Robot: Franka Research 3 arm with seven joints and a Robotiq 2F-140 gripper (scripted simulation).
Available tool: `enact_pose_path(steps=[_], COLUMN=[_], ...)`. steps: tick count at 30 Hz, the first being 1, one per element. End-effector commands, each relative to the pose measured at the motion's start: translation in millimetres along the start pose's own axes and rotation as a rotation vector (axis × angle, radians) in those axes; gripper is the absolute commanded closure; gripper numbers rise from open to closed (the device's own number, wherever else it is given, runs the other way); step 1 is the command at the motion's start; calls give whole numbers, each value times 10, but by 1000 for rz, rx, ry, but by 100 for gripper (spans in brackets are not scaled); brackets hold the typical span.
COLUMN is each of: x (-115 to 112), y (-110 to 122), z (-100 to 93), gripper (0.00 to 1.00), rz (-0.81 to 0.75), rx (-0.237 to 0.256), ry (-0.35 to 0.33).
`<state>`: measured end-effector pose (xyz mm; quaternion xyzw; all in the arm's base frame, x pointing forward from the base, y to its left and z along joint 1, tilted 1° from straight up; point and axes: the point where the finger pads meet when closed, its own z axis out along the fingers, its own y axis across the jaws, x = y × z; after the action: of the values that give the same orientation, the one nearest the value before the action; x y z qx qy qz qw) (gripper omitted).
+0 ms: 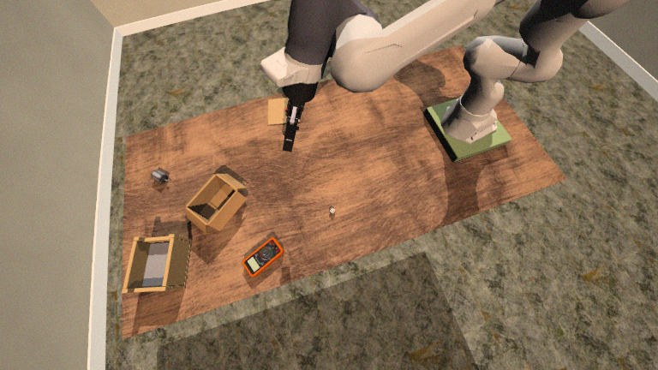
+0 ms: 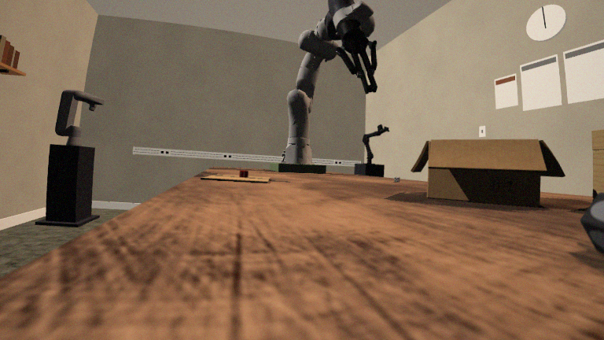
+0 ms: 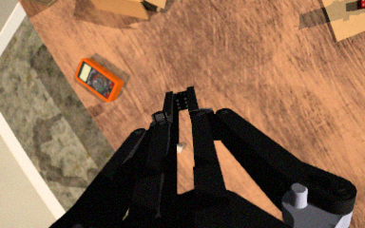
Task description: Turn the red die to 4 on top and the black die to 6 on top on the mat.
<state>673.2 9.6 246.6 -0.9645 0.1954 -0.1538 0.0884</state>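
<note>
My gripper (image 1: pixel 288 144) (image 2: pixel 370 88) (image 3: pixel 182 100) is raised high above the table. Its fingers are nearly together, shut on the black die (image 3: pixel 182 102), whose pale pips face the wrist camera. The red die (image 2: pixel 243 173) (image 3: pixel 362 4) rests on the tan mat (image 1: pixel 276 111) (image 2: pixel 213 179) (image 3: pixel 346 29); the gripper mostly hides it in the top view. The white die (image 1: pixel 331 211) (image 2: pixel 396 179) (image 3: pixel 180 147) lies on the wooden table, away from the mat. The top numbers of the red and white dice are too small to read.
An open cardboard box (image 1: pixel 227 217) (image 2: pixel 483 153), a wooden-framed bin (image 1: pixel 169 263), an orange multimeter (image 1: pixel 278 244) (image 3: pixel 114 93) and a small grey object (image 1: pixel 158 176) (image 2: pixel 594 223) stand or lie on the table (image 1: pixel 378 182).
</note>
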Motion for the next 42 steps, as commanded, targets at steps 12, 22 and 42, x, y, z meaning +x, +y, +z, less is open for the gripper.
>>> enact_pose_path(steps=[12, 22, 42], x=[698, 1138, 1196], y=[1040, 2578, 3414], z=[362, 874, 1059], gripper=[84, 84, 84], rz=[-61, 25, 53], rx=[-1, -143, -252], ry=[-176, -223, -256])
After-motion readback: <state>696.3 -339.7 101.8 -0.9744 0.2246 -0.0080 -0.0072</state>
